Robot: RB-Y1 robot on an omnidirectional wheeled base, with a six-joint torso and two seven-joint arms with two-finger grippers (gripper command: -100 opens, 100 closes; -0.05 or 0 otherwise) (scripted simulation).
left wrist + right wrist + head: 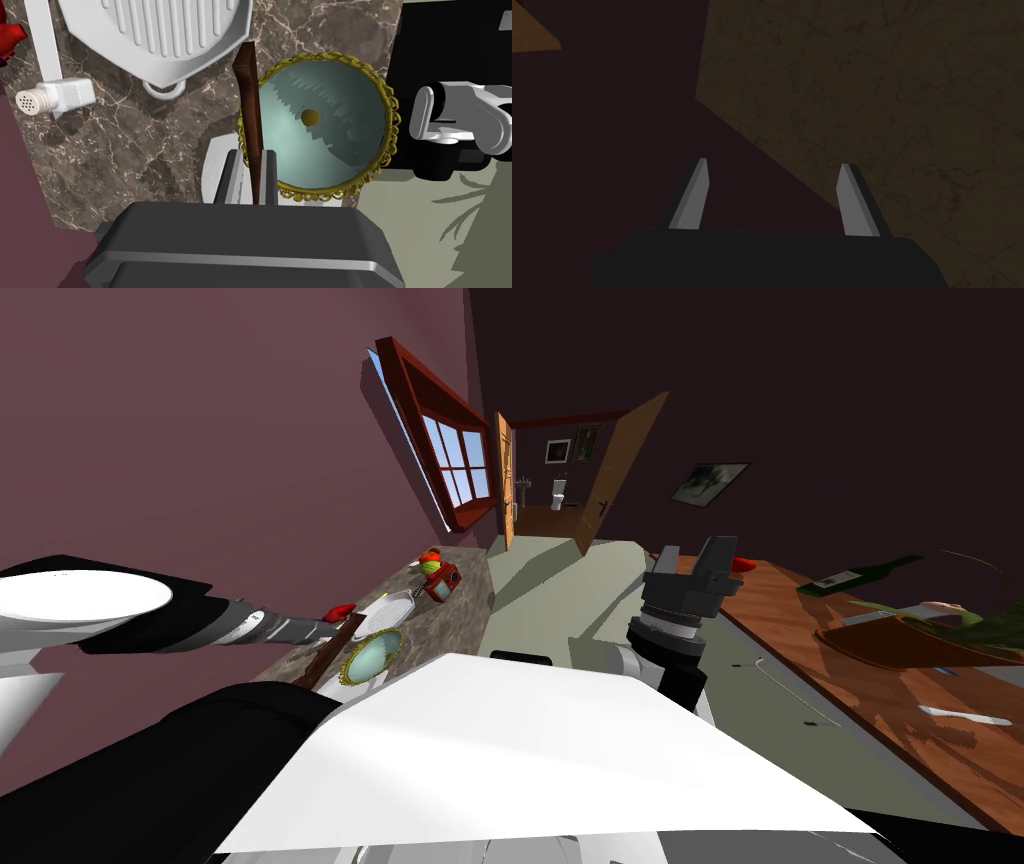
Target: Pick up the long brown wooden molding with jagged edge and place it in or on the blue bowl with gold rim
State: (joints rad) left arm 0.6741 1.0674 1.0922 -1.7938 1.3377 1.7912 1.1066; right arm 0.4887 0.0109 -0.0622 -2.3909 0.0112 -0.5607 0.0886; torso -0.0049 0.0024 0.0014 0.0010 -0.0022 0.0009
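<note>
At ten o'clock over the brown marble counter: long dark-brown wooden molding, stiff, slim, probably light, pinched near one end by left gripper, running along the rim of the round pale-blue gold-rimmed bowl; end-hold likely to let it pivot. Right gripper spread wide, empty.

Wooden molding faintly glossy; bowl smooth, gold rim knobbly; counter veined polished marble.

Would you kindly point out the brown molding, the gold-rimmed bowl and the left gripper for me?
brown molding [248,95], left wrist view, on its free upper half.
gold-rimmed bowl [345,145], left wrist view, on its pale blue inner wall.
left gripper [252,156], left wrist view, midway between its fingertips.
</note>
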